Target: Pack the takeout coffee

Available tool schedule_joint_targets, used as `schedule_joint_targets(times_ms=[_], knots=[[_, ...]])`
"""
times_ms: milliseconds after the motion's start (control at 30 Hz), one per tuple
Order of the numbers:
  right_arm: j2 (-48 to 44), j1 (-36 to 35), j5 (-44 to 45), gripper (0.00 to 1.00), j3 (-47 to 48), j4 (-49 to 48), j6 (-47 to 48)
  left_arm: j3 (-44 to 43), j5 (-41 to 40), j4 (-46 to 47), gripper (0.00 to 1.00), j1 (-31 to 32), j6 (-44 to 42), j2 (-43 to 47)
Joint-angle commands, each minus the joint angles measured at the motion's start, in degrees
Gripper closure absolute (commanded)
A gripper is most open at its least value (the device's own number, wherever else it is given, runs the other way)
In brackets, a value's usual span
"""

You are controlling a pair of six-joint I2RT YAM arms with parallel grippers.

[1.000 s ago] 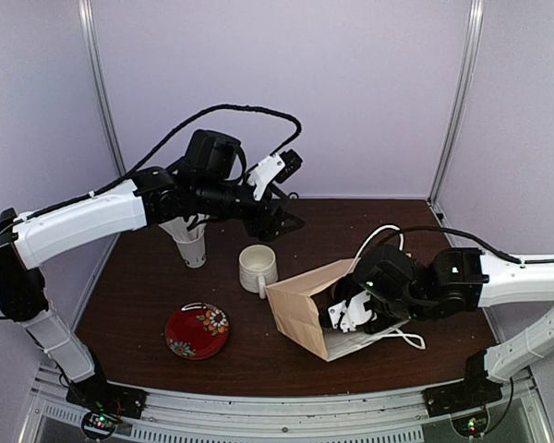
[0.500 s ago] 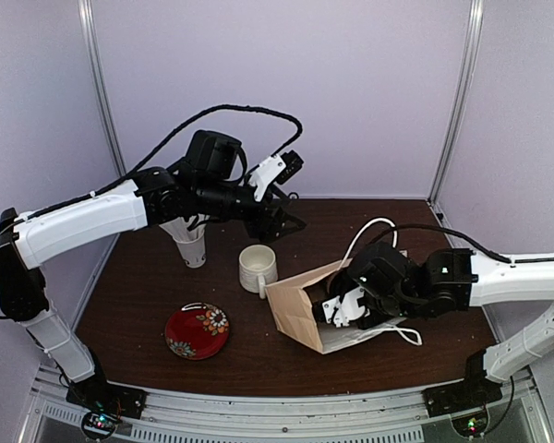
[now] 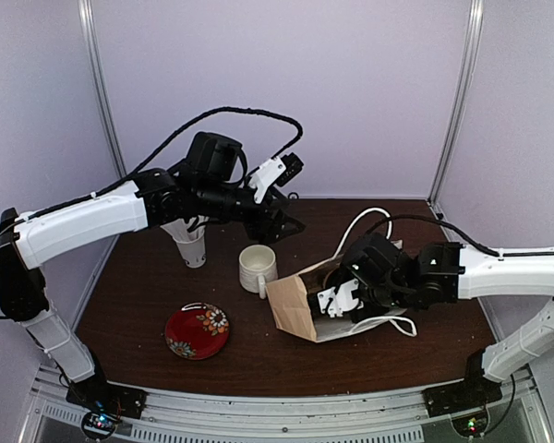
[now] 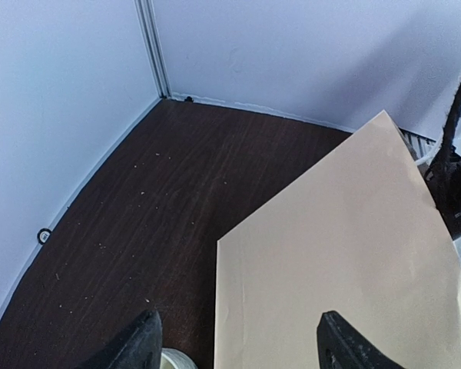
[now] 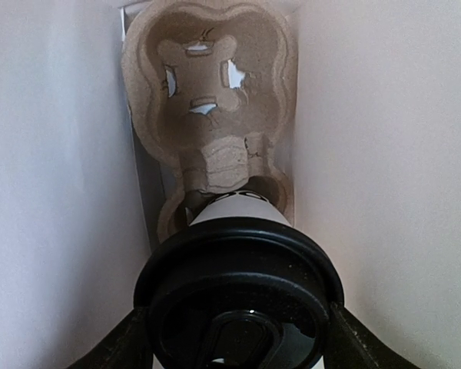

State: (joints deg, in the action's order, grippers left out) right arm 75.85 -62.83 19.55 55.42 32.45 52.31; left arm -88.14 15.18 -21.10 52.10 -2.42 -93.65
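Observation:
The takeout coffee (image 5: 238,211), a white cup with a black lid (image 5: 238,296), lies inside the brown paper bag (image 3: 291,305). Its base points at a pulp cup carrier (image 5: 211,92) at the bag's bottom. My right gripper (image 5: 238,342) is shut on the cup at the lid, one finger against each side. In the top view that gripper (image 3: 337,297) is in the bag's mouth and the cup is hidden. My left gripper (image 4: 242,342) stands open and empty above the bag (image 4: 346,254); in the top view it (image 3: 282,221) hangs behind the mug.
A white ceramic mug (image 3: 258,268) stands just left of the bag. A paper cup of straws (image 3: 192,245) is at the back left, under the left arm. A red patterned plate (image 3: 197,330) lies at the front left. The bag's white handles (image 3: 379,221) stick out on either side of the right arm.
My right gripper has pushed leftward and deeper into the bag with the cup. The bag has shifted and looks shorter from above. The left arm has not moved.

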Motion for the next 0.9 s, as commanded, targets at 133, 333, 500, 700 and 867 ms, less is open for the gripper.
schedule_joint_targets(times_ms=[133,333,500,700,867], knots=[[5.8,5.2,-13.5,0.65,11.9,16.6,-5.9,2.7,-1.3,0.8,0.27,-1.0,0.0,3.4],[12.1,10.8,-20.3,0.65,20.6,23.3,-6.3,6.6,-2.6,1.3,0.27,-1.7,0.2,6.9],[18.4,14.7,-26.6,0.64,28.0,29.4,-6.1,9.2,-3.6,1.0,0.27,-2.3,0.2,9.6],[27.9,17.1,-32.5,0.64,38.8,39.0,-3.5,11.7,-5.1,0.0,0.27,-3.3,0.1,13.1],[34.7,17.6,-34.7,0.64,50.0,48.2,-1.6,13.9,-6.5,-1.0,0.27,-4.5,0.0,16.4]])
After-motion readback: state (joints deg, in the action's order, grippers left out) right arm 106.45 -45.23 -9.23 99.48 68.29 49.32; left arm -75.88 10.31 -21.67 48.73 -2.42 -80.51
